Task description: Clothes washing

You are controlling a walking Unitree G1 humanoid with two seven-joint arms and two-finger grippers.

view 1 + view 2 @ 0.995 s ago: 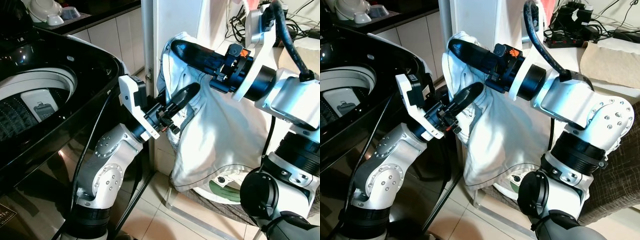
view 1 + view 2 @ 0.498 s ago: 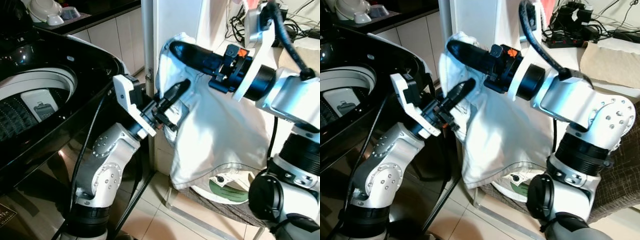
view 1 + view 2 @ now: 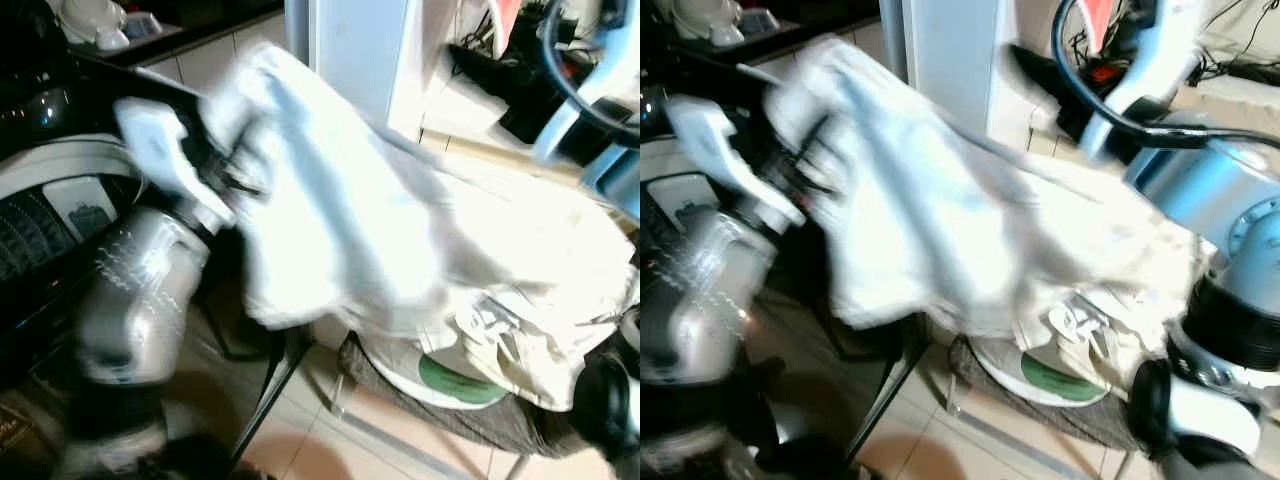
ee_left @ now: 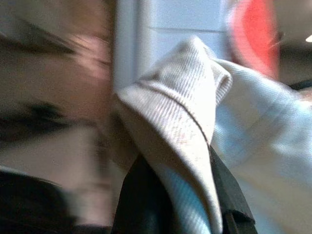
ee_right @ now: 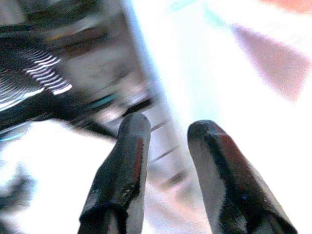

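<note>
The head views are blurred by motion. A white garment (image 3: 340, 220) stretches from the washer's rim across to the stool on the right. My left gripper (image 3: 225, 160) is shut on its upper edge beside the washing machine (image 3: 50, 200); in the left wrist view a ribbed fold of the garment (image 4: 180, 122) lies pinched between the black fingers (image 4: 141, 204). My right gripper (image 5: 168, 129) is open with nothing between its fingers. In the head view it sits high near the white pillar (image 3: 480, 70), apart from the cloth.
The washer's open drum (image 3: 40, 230) is at the left, under a black lid frame. A white pillar (image 3: 350, 50) stands behind the garment. A round white and green item (image 3: 450, 375) lies on a woven stool at the lower right. Tiled floor (image 3: 320, 440) lies below.
The right gripper has let go of the garment and drawn back to the right. The left gripper has swung up and left toward the washer, dragging the garment with it.
</note>
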